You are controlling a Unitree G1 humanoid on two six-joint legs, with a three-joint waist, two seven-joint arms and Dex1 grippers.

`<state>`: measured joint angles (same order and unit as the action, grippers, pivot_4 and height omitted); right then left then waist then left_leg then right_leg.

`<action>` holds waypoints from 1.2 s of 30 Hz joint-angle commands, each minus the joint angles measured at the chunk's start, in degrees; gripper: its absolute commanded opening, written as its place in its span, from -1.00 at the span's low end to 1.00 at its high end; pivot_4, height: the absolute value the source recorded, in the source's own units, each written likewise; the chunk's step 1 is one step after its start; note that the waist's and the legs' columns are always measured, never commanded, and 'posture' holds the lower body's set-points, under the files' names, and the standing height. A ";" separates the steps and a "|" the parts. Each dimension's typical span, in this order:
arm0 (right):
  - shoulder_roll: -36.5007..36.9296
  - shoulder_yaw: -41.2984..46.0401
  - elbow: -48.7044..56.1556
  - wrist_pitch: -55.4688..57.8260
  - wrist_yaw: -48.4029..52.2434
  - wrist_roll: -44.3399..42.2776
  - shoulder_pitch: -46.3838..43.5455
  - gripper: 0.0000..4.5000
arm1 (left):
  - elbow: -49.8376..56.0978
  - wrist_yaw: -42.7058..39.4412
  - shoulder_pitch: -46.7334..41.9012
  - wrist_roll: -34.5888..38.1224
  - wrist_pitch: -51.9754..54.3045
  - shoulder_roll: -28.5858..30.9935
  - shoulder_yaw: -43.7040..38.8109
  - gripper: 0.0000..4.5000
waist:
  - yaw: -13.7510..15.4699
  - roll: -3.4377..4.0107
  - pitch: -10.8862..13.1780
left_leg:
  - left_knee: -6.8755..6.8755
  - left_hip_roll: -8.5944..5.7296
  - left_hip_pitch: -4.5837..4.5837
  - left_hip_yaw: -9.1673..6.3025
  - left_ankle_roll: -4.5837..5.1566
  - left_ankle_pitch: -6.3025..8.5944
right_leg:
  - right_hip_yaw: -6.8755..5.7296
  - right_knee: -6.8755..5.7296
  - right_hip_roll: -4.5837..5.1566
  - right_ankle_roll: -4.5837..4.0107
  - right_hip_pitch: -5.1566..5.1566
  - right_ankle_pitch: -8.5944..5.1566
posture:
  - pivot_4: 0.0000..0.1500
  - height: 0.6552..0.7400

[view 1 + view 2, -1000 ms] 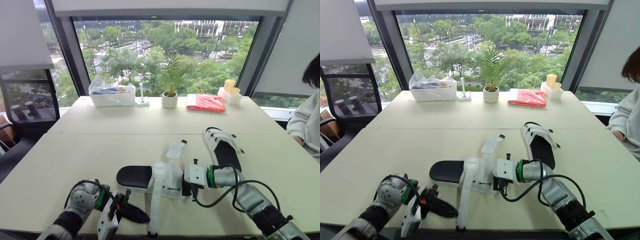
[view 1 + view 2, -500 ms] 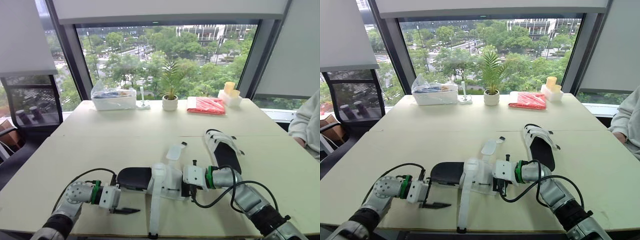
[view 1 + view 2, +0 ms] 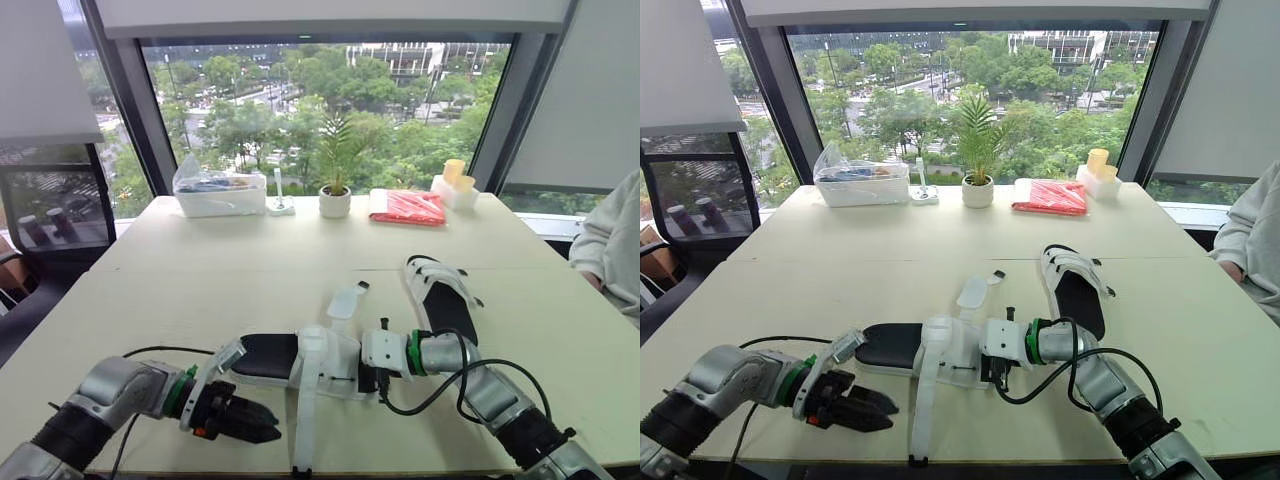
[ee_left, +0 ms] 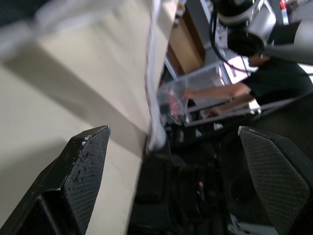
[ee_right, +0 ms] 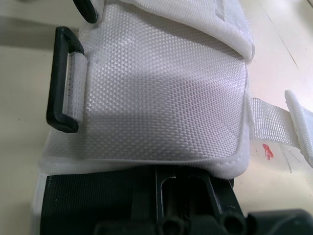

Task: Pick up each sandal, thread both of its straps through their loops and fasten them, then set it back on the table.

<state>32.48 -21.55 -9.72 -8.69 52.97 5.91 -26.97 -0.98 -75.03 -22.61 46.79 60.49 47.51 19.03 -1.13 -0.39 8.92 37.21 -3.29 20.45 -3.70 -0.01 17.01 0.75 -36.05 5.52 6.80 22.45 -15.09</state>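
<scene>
The near sandal (image 3: 275,357), black-soled with white straps, lies on the table (image 3: 150,310). Its long strap (image 3: 303,425) trails to the front edge and a shorter strap (image 3: 345,301) points away. My right gripper (image 3: 372,368) is shut on the sandal's right end, at the black sole by the white upper's edge. Low on the table left of the long strap, my left gripper (image 3: 258,427) is open and holds nothing; its fingers (image 4: 73,186) stand wide apart facing the strap (image 4: 154,98). A second sandal (image 3: 440,300) lies at the right.
Along the window side stand a clear box (image 3: 220,192), a potted plant (image 3: 334,198), a red packet (image 3: 408,206) and yellow-white containers (image 3: 452,183). A person's sleeve (image 3: 612,250) is at the right edge. The table's front edge lies just under the left gripper.
My left gripper has gone from shut to open and turned to point along the table toward the long strap. The right gripper and sandal stay put; the camera shifted slightly.
</scene>
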 commanded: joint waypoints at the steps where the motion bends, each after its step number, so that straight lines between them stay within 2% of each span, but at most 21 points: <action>1: 0.64 -1.28 -3.16 2.44 -0.04 3.22 1.74 -1.00 | 2.94 2.18 0.28 -1.05 0.16 -2.66 -0.67 0.93 | 0.17 -0.06 0.03 | -0.01 0.00 0.01 0.00 -0.04 -0.02 | 0.00 0.02 0.03 -0.12 0.00 -0.04 | 1.00 0.94; 6: 0.84 -1.20 -1.89 3.06 -0.12 3.18 2.76 -1.00 | 5.32 8.17 1.21 -1.72 0.02 -8.32 -2.89 0.93 | 0.27 -0.11 0.03 | -0.04 0.01 0.04 -0.01 -0.07 -0.03 | 0.02 0.07 0.09 -0.19 0.01 -0.06 | 1.00 0.94; 10: 0.96 -1.16 -0.62 3.76 -0.26 3.17 3.54 -1.00 | 6.85 11.41 1.99 -1.02 1.61 -10.65 -4.32 0.93 | 0.30 -0.11 0.04 | -0.10 0.01 0.10 -0.01 -0.07 -0.03 | 0.04 0.09 0.09 -0.19 0.10 -0.06 | 1.00 0.94; 13: 0.98 -1.13 0.14 4.25 -0.22 3.19 3.91 -1.00 | 6.78 12.93 2.19 -1.02 2.06 -11.82 -5.18 0.55 | 0.38 -0.11 0.04 | -0.10 0.01 0.10 -0.01 -0.08 -0.03 | 0.04 0.11 0.10 -0.19 0.08 -0.06 | 1.00 0.94; 19: 1.00 -1.13 0.63 4.63 -0.22 3.37 4.22 -1.00 | 7.06 12.73 2.37 -0.53 3.41 -11.74 -5.62 -0.84 | 0.36 -0.11 0.04 | -0.13 0.01 0.13 -0.01 -0.10 -0.03 | 0.03 0.16 0.10 -0.20 0.09 -0.06 | 1.00 0.94; 20: 1.00 -1.11 0.58 4.63 -0.24 3.41 4.21 -1.00 | 7.31 12.48 2.49 -0.39 3.67 -11.54 -5.60 -0.98 | 0.35 -0.11 0.04 | -0.13 0.01 0.14 -0.01 -0.10 -0.03 | 0.03 0.18 0.10 -0.20 0.09 -0.06 | 1.00 0.94; 26: 0.90 -1.00 0.24 4.54 -0.38 3.61 4.12 -1.00 | 7.05 11.19 0.82 4.21 9.43 -11.55 -8.11 -0.98 | 0.37 -0.12 0.04 | -0.14 0.01 0.14 -0.01 -0.10 -0.02 | 0.02 0.19 0.11 -0.20 0.09 -0.07 | 1.00 0.94; 30: 0.90 -0.91 -0.06 4.32 -0.46 3.76 4.09 -1.00 | 0.88 12.61 -6.45 8.14 13.84 -15.43 -13.46 -0.98 | 0.45 -0.32 0.16 | -0.11 0.01 0.13 -0.04 -0.12 -0.04 | -0.02 0.20 0.09 -0.20 0.06 -0.06 | 1.00 0.94; 36: 0.72 -1.29 -0.78 4.02 -0.61 4.29 3.41 -1.00 | -10.16 16.73 -18.37 6.70 14.33 -22.13 -18.05 -0.98 | 0.08 -0.36 0.18 | -0.12 0.00 0.13 -0.06 -0.24 -0.11 | -0.10 0.26 0.04 -0.02 0.04 0.05 | 1.00 0.94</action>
<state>32.63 -20.96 -6.44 -6.73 52.09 6.62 -25.00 -9.96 -58.50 -40.10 53.15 74.65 25.46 2.80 -1.05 -0.75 9.10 37.07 -3.30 20.57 -3.76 -0.27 16.89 0.65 -35.80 5.55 6.78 22.50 -15.04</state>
